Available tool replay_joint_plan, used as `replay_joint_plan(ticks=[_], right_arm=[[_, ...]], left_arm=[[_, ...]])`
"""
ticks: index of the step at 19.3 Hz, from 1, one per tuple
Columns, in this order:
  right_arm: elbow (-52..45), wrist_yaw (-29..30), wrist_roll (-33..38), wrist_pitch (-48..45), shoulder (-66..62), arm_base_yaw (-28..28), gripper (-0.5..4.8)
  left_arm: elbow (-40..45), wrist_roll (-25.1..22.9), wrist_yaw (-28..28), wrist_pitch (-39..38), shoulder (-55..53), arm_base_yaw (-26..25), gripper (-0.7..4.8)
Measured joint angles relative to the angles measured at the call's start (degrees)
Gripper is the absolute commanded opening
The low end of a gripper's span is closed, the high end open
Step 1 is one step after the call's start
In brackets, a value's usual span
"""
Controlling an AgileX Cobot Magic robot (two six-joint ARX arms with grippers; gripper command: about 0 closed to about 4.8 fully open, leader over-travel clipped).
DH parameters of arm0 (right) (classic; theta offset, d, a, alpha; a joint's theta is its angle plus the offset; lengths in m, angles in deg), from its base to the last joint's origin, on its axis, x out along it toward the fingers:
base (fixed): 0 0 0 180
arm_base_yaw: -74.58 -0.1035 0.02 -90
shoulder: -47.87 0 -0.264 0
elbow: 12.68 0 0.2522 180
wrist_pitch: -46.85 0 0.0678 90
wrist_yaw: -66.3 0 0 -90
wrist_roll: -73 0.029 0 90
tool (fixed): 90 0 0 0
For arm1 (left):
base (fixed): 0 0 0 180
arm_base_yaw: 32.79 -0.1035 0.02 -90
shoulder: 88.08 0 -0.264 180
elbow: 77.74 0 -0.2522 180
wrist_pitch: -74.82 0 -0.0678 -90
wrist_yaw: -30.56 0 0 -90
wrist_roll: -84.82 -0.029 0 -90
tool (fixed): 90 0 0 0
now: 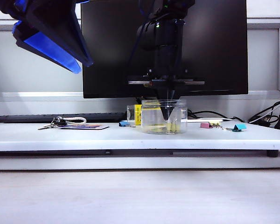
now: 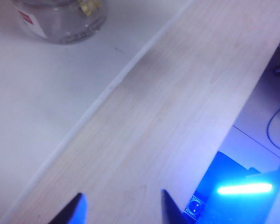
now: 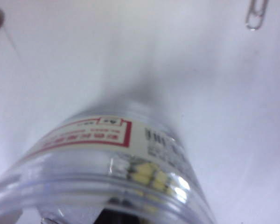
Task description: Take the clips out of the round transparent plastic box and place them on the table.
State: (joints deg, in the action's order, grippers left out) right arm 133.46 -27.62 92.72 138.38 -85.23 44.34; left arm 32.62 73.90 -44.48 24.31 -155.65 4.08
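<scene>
While the right gripper (image 1: 170, 116) was sunk in the round transparent plastic box (image 1: 164, 116), clenched, any grasped clips (image 3: 151, 177) were obscured; the left gripper (image 2: 121, 205) was parked released.

Clear round box (image 1: 164, 116) upright on white table (image 1: 84, 135) (pale-yellow clips (image 1: 172, 127) inside)

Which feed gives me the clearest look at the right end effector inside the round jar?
The exterior view: the right end effector reaches down into the round transparent plastic box, tip near the clips. The right wrist view shows only its dark edge; the left wrist view shows none.
</scene>
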Motion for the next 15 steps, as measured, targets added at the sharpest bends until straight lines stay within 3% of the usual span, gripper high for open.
replay_joint_plan(ticks=[2, 15], right_arm=[[0.0, -0.2, -0.7, 0.5, 0.0, 0.0, 0.57], [0.0, -3.6, -6.6, 1.3, 0.0, 0.0, 0.87]], left_arm=[[0.0, 0.0, 0.0, 0.0, 0.0, 0.0, 2.14], [0.0, 0.0, 0.0, -0.4, 0.0, 0.0, 2.14]])
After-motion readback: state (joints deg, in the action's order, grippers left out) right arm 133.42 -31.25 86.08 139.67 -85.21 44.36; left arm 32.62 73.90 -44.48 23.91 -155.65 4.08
